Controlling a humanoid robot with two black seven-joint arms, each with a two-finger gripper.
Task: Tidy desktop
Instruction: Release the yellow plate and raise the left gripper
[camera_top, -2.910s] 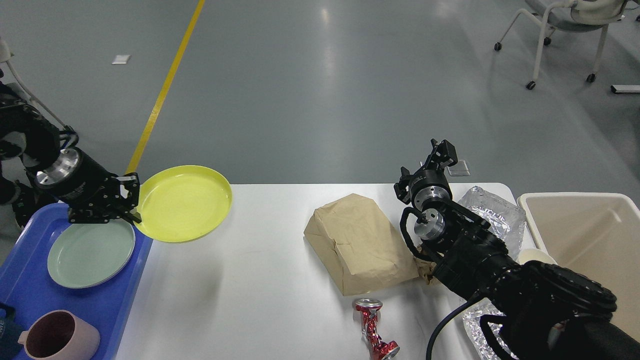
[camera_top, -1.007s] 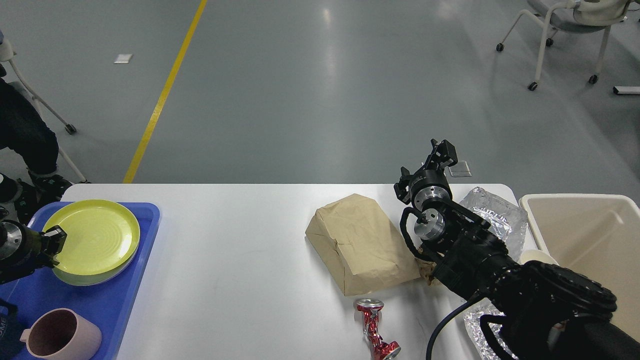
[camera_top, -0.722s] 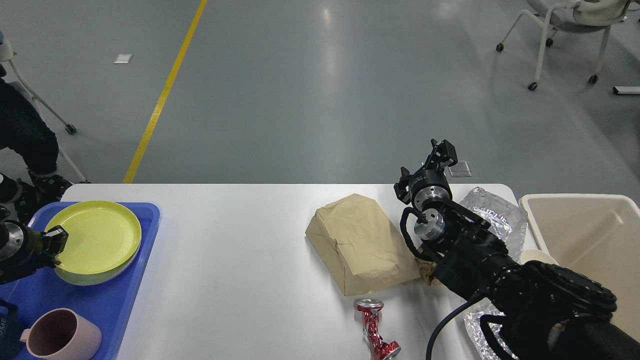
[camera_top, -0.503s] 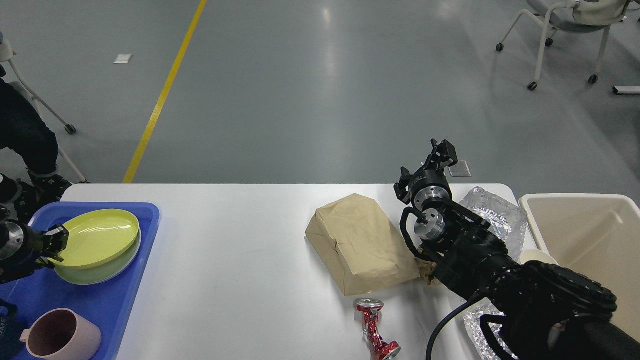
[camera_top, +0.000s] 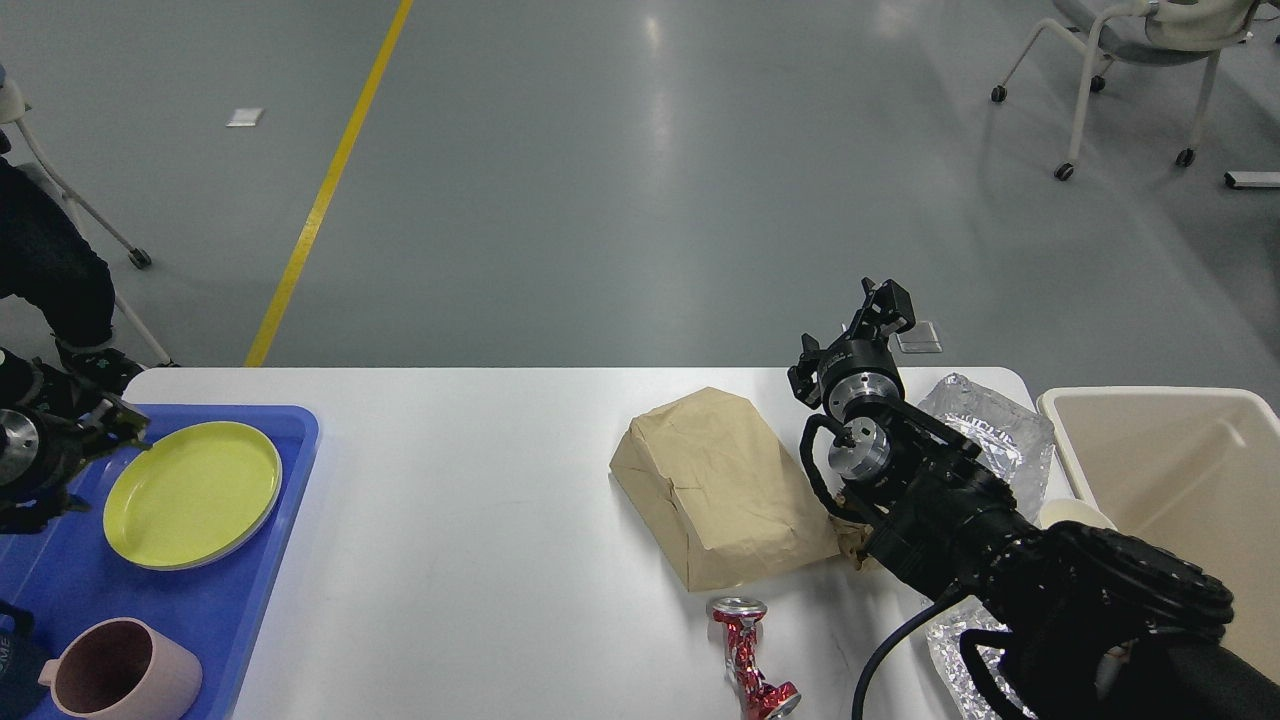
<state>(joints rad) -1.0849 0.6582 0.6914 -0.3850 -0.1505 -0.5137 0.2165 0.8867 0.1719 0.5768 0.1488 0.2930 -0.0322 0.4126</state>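
A wide white table (camera_top: 480, 520) with rounded corners fills the lower half of the view, with grey floor beyond its far edge. At the table's left edge sits a blue tray (camera_top: 200, 610). A yellow plate (camera_top: 192, 493) lies flat in the tray's far half, stacked on another plate whose rim just shows beneath it. A pink mug (camera_top: 125, 672) stands at the tray's near end.

The left gripper (camera_top: 115, 425) hangs just beside the yellow plate's far left rim, over the tray's far left corner. It is apart from the plate and holds nothing; its fingers are spread.

Right of the table's middle lies a crumpled brown paper bag (camera_top: 715, 485). A crushed red can (camera_top: 745, 660) lies near the front edge, just in front of the bag. Crinkled silver foil (camera_top: 990, 425) rests at the far right corner. A beige bin (camera_top: 1180, 480) stands past the right edge.

The right arm reaches over the bag's right side, its gripper (camera_top: 882, 305) raised above the far edge, empty. Its fingers are spread open.
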